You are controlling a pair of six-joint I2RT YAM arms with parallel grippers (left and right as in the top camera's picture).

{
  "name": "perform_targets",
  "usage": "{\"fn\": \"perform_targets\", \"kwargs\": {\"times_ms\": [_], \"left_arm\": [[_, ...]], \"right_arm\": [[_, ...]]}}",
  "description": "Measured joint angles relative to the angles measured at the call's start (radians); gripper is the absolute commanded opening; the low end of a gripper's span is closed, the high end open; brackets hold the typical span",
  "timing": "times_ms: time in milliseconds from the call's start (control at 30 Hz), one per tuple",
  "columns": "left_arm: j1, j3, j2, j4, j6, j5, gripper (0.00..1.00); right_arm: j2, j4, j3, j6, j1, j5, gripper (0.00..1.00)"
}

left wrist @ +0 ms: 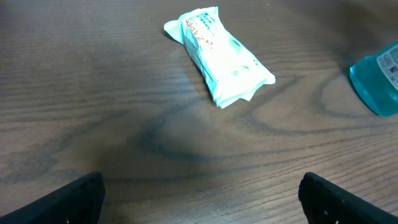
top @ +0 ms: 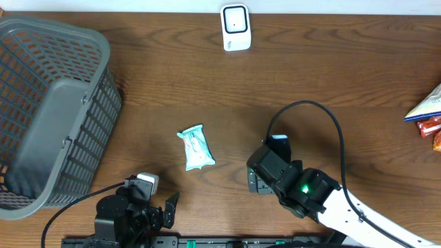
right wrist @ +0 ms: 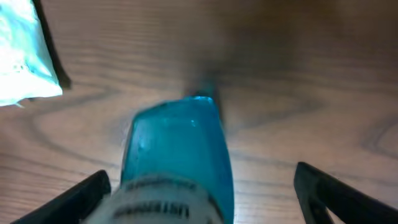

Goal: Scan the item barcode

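So: scan not yet begun, nothing lifted.
Right gripper stands wide around a blue bottle that rests on the table, apparently on its side; the fingers are clear of it on both sides, with no grip made. Left gripper is wide too and empty, low at the near edge. A teal packet lies mid-table between the arms. The scanner sits at the far edge, well apart from both items (which one is meant, I cannot tell). Left to do, by my reckoning: grasp, carry to the scanner, present the barcode. From overhead the arm hides the bottle. No barcode is readable anywhere, and the bottle label is blurred and cut off. Snack packs at the right edge are cropped.
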Motion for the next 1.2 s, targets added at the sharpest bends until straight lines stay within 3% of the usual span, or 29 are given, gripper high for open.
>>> {"fn": "perform_targets", "kwargs": {"times_ms": [200, 333, 467, 800, 1067, 1100, 1200], "left_arm": [[0.000, 0.000, 0.000, 0.000, 0.000, 0.000, 0.99], [0.000, 0.000, 0.000, 0.000, 0.000, 0.000, 0.99], [0.000, 0.000, 0.000, 0.000, 0.000, 0.000, 0.99], [0.000, 0.000, 0.000, 0.000, 0.000, 0.000, 0.99], [0.000, 0.000, 0.000, 0.000, 0.000, 0.000, 0.99], [0.000, 0.000, 0.000, 0.000, 0.000, 0.000, 0.99], [0.000, 0.000, 0.000, 0.000, 0.000, 0.000, 0.99]], "right_arm": [[-0.002, 0.119, -0.058, 0.042, -0.001, 0.064, 0.76], [0.013, 0.164, -0.094, 0.027, -0.001, 0.085, 0.95], [0.013, 0.163, -0.092, 0.004, -0.001, 0.087, 0.99], [-0.118, 0.158, -0.032, -0.038, -0.001, 0.088, 0.99], [-0.003, 0.164, -0.032, -0.066, -0.001, 0.122, 0.98], [0.029, 0.175, -0.032, -0.067, -0.001, 0.139, 0.95], [0.090, 0.218, -0.031, -0.074, -0.001, 0.172, 0.48]]}}
